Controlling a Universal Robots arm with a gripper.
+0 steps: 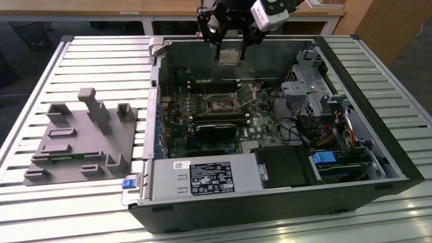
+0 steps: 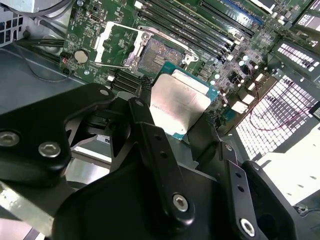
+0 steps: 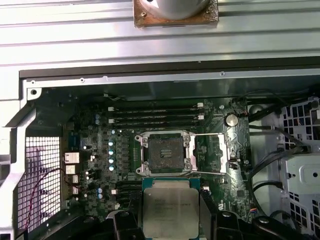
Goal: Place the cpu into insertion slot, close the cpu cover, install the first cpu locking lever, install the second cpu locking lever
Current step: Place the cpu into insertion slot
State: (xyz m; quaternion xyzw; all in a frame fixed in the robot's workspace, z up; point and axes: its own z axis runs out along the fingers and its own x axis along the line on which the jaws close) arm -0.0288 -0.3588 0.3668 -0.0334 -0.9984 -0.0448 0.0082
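Observation:
My gripper (image 1: 229, 52) hangs over the far end of the open computer case (image 1: 378, 126), shut on the cpu (image 1: 229, 56). The cpu (image 2: 181, 102) is a flat silvery square on a green base, pinched at two opposite edges between black fingers (image 2: 145, 112). The insertion slot (image 3: 164, 154) is a dark square socket on the green board, uncovered, a short way ahead of the held cpu (image 3: 171, 207). The cpu cover (image 3: 214, 154) lies flipped open beside the slot. Thin wire levers (image 3: 210, 135) run along the open cover. The slot (image 1: 219, 105) sits mid-board in the exterior view.
Long memory slots (image 3: 155, 115) run beside the socket. A black oblong block (image 1: 214, 132) and a power supply (image 1: 202, 178) fill the case's near part, with a drive cage and cables (image 1: 314, 96) on the exterior view's right. A grey fixture (image 1: 81, 142) stands on the slatted table.

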